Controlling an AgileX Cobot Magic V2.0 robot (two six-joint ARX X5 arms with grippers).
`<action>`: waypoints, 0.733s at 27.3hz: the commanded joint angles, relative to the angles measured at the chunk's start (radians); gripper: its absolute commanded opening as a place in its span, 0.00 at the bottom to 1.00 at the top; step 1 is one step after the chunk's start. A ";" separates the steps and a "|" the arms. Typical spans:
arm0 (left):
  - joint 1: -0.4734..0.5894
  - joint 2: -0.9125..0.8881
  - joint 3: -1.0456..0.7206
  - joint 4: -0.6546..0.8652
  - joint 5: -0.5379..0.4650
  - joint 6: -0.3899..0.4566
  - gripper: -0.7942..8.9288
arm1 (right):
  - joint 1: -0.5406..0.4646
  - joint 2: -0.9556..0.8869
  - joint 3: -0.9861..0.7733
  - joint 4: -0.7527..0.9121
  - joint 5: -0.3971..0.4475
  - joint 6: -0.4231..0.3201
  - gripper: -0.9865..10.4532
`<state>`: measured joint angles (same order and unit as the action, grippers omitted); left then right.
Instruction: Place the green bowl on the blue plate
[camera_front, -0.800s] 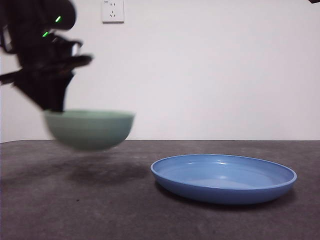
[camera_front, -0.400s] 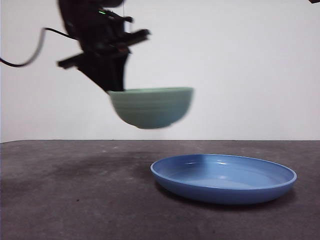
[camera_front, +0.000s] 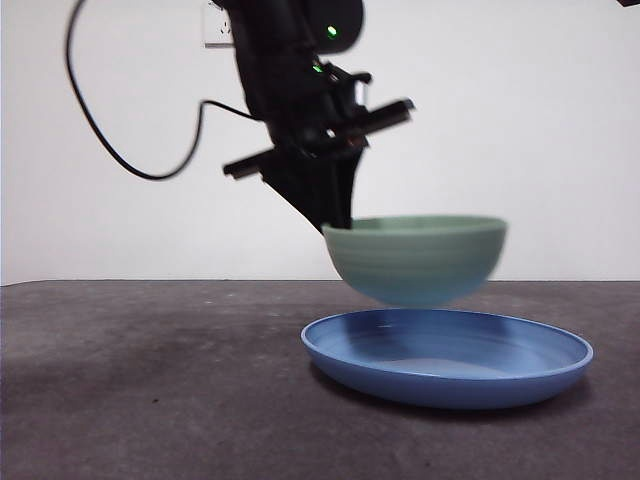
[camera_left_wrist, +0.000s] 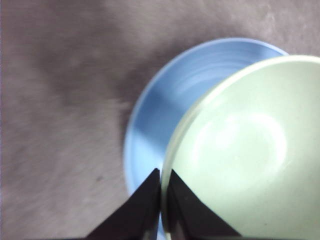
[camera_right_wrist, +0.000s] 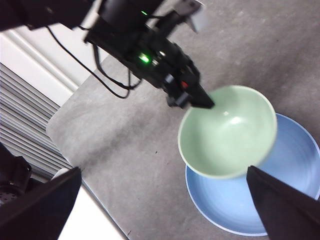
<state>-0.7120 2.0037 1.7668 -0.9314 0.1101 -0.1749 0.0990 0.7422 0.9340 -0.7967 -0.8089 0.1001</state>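
The green bowl (camera_front: 418, 258) hangs in the air just above the blue plate (camera_front: 447, 356), over its left half, not touching it. My left gripper (camera_front: 335, 225) is shut on the bowl's left rim, one jaw inside and one outside the wall, as the left wrist view shows at the gripper (camera_left_wrist: 161, 187) pinching the bowl (camera_left_wrist: 245, 150) above the plate (camera_left_wrist: 155, 125). From high above, the right wrist view sees the bowl (camera_right_wrist: 227, 131), the plate (camera_right_wrist: 290, 175) and the left arm (camera_right_wrist: 145, 50). My right gripper (camera_right_wrist: 165, 200) stands open, far from both.
The dark grey table (camera_front: 150, 390) stretches left of the plate. A white wall with a socket (camera_front: 212, 25) stands behind. A black cable (camera_front: 120, 150) loops from the left arm.
My left gripper has carried the bowl to the right, from the table's left side to above the plate, first rising and then coming down lower.
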 joint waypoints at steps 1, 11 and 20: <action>-0.017 0.050 0.034 0.011 0.003 -0.010 0.10 | 0.004 0.008 0.018 0.007 -0.003 -0.011 0.63; -0.023 0.103 0.034 0.019 0.002 0.002 0.10 | 0.004 0.008 0.018 0.007 -0.002 -0.011 0.63; -0.034 0.103 0.034 0.033 0.002 0.008 0.16 | 0.004 0.008 0.018 0.007 -0.003 -0.011 0.63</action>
<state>-0.7338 2.0827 1.7699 -0.9070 0.1101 -0.1738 0.0994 0.7422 0.9340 -0.7967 -0.8089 0.1005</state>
